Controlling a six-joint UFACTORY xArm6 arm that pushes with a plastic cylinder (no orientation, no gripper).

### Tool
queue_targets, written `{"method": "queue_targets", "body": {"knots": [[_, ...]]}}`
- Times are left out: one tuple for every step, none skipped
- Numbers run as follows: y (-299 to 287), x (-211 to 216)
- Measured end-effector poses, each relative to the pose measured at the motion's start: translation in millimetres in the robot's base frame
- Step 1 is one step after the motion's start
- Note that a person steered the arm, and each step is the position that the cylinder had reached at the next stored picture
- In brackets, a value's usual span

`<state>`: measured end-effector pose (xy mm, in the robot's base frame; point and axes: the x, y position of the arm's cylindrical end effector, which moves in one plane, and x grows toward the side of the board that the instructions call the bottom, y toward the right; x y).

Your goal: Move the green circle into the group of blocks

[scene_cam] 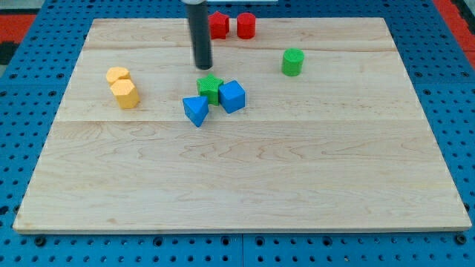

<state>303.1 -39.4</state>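
Observation:
The green circle (pixel 292 61) stands alone on the wooden board (pixel 245 170), toward the view's upper right. A group of three blocks sits near the board's middle: a green star-shaped block (pixel 210 88), a blue cube (pixel 232 96) touching it on the right, and a blue triangle (pixel 196 110) at its lower left. My tip (pixel 203 67) is just behind the green star, a short gap away from it, and well to the left of the green circle.
Two red blocks (pixel 218 24) (pixel 246 25) stand at the view's top edge of the board, right of the rod. Two yellow blocks (pixel 118 76) (pixel 125 93) sit together at the view's left. Blue pegboard surrounds the board.

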Motion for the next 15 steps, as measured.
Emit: {"method": "queue_targets", "body": {"knots": [[71,-31],[122,-37],[127,2],[111,34],[145,36],[170,42],[172,56],[207,78],[253,91],[211,102],[148,102],[130,113],[114,138],[55,133],[38,128]]}}
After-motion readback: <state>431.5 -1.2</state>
